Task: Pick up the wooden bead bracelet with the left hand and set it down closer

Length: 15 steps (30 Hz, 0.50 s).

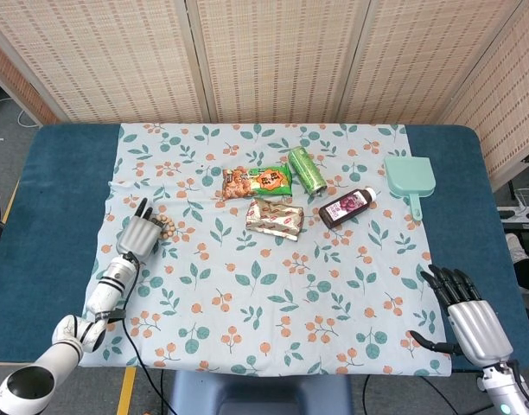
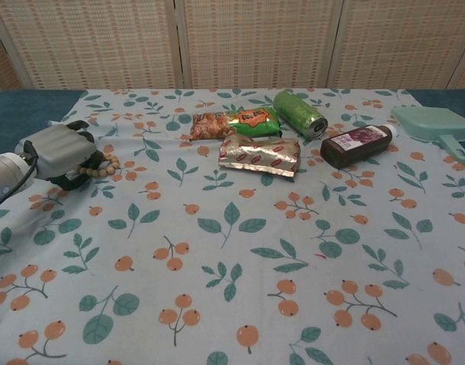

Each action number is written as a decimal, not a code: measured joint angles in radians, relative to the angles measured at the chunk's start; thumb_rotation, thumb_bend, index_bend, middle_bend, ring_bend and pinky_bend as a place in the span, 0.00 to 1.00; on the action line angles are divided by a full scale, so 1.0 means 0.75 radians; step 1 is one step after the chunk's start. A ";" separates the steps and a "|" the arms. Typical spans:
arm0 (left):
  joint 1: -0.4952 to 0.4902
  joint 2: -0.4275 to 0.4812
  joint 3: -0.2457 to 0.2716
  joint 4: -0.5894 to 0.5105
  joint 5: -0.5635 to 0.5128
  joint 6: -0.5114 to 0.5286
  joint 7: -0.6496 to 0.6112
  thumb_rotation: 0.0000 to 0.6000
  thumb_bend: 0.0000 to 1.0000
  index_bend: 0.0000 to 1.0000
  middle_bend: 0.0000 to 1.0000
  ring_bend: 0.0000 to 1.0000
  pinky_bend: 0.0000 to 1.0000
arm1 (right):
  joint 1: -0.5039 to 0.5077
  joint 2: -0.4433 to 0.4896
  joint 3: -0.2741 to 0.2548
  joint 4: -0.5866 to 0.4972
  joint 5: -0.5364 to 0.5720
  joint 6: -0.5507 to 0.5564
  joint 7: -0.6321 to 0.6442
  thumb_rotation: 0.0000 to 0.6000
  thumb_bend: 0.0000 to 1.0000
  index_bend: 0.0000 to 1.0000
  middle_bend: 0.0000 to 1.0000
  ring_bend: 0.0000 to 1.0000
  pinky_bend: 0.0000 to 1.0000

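the left hand [image 1: 140,234] lies low at the left side of the table, back up, forearm running toward the near left corner, its dark fingers [image 2: 86,159] curled down. the right hand [image 1: 466,315] rests at the near right corner, fingers apart, holding nothing.

Place: staged robot test room
Signs: woven folding screens [image 1: 273,52] behind, floral cloth [image 1: 264,285] over blue-padded table [image 1: 48,199], floor cables [image 1: 524,201]
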 measured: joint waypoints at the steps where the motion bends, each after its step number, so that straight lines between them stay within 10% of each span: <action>1: -0.003 0.009 -0.002 -0.016 -0.004 -0.007 0.014 1.00 0.49 0.42 0.45 0.19 0.00 | 0.000 0.001 -0.001 0.000 -0.002 0.001 0.003 0.54 0.15 0.00 0.00 0.00 0.00; 15: -0.028 0.154 -0.036 -0.296 -0.122 -0.121 0.384 1.00 0.49 0.47 0.48 0.20 0.00 | -0.001 0.007 -0.006 -0.003 -0.012 0.004 0.013 0.53 0.15 0.00 0.00 0.00 0.00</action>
